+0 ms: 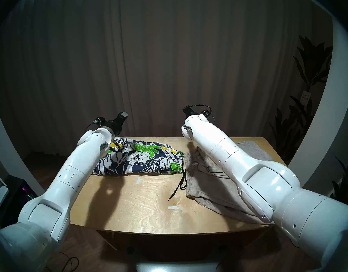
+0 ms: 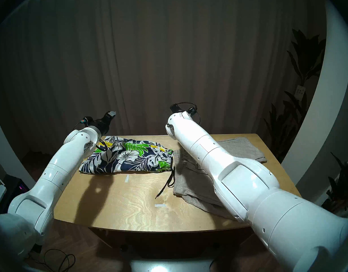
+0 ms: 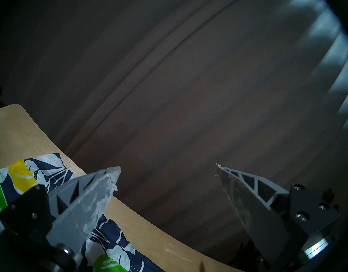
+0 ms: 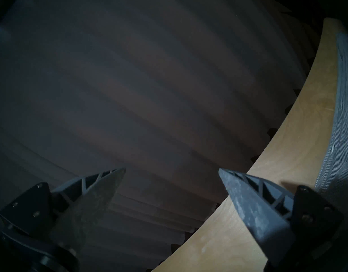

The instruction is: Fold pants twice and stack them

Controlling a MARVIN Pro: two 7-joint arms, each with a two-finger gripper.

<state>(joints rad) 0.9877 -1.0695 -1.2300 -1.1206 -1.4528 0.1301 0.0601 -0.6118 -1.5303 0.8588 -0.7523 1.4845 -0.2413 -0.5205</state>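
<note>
On the wooden surface (image 1: 130, 204) the print shorts (image 1: 141, 157) lie folded at far left, their black drawstring (image 1: 179, 185) trailing toward the near edge. The grey shorts (image 1: 204, 179) lie spread just to their right, partly under the right arm. The left tool (image 3: 168, 169) hangs wide and empty above the print shorts' far left corner. The right tool (image 4: 172, 170) is also wide and empty, over the far edge.

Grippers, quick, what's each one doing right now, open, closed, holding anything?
Left gripper: open, holding nothing, above the far edge of the leaf-print shorts.
Right gripper: open, holding nothing, at the table's far edge.
</note>
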